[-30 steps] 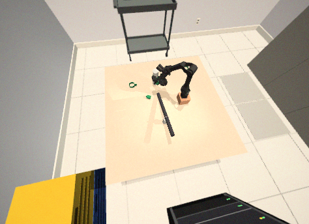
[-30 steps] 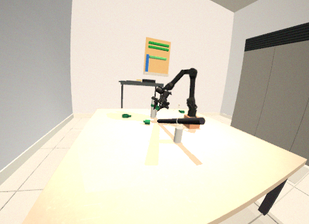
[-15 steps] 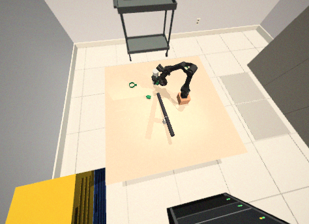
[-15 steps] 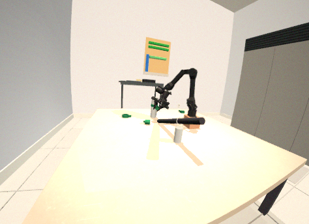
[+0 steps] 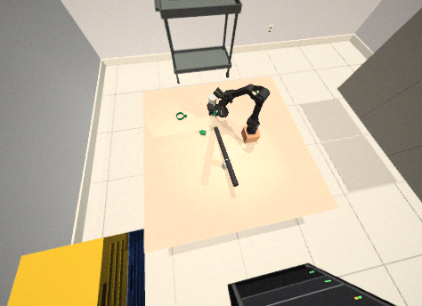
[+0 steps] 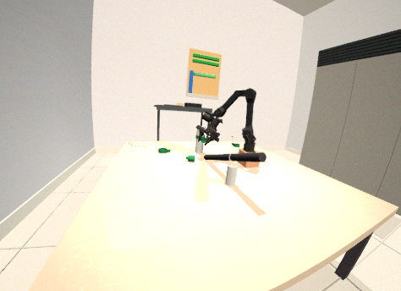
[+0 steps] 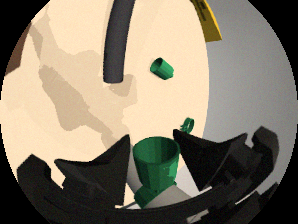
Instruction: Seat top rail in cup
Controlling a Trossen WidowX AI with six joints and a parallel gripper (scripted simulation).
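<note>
The dark rail (image 5: 223, 145) (image 6: 247, 157) (image 7: 118, 40) passes through the pale loop cap on the short grey post (image 6: 231, 176). Its end toward the big post is outside the green rail-end cup (image 6: 203, 139) (image 7: 156, 170), with a gap between them. The cup is at the big grey post (image 5: 212, 97) (image 6: 199, 148), its mouth facing up in the wrist view. My gripper (image 5: 216, 111) (image 6: 205, 139) (image 7: 152, 135) is open around the cup, one finger on each side, with a narrow gap at the left finger. It is away from the rail. The band is mostly hidden.
A loose green cup (image 5: 202, 132) (image 6: 191, 158) (image 7: 162, 69) and a green ring (image 5: 180, 116) (image 6: 164, 150) (image 7: 185, 125) lie on the table left of the rail. Another small green part (image 6: 235, 145) lies behind the arm's orange base block (image 5: 251, 135). A cart (image 5: 202, 60) stands beyond the table.
</note>
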